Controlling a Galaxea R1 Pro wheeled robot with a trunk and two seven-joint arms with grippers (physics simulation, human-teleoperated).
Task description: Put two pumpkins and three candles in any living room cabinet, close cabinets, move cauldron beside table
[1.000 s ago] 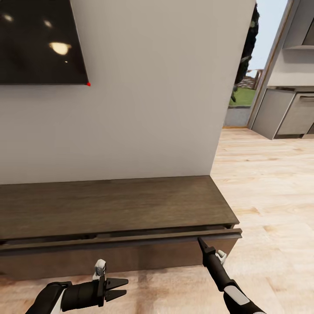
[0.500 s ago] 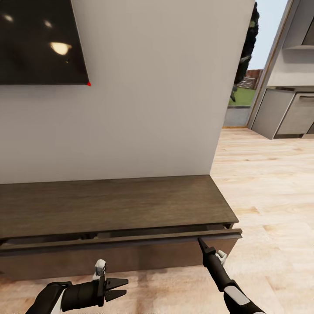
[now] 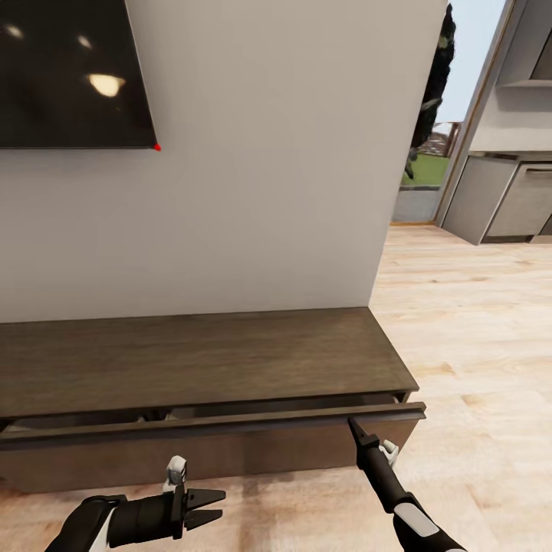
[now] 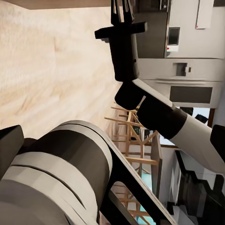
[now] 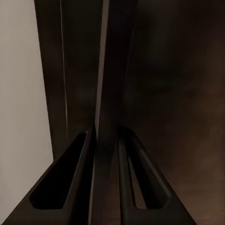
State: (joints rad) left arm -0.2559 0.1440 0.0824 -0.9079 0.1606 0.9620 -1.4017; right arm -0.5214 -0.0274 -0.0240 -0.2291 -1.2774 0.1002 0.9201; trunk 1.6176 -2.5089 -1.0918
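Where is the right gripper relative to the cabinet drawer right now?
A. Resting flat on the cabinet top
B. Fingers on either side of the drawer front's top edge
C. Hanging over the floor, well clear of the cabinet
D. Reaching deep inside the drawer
B: in the right wrist view the right gripper has one finger on each side of the drawer front, which stands slightly out from the cabinet.

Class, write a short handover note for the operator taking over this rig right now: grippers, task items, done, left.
Right gripper: fingers clamped on the top edge of the cabinet drawer front, which stands slightly ajar.
Left gripper: free, fingers slightly parted, hanging low in front of the cabinet.
No pumpkins, candles or cauldron on the cabinet top.
Left: finish with the drawer, confirm every cabinet is shut, check the cauldron.
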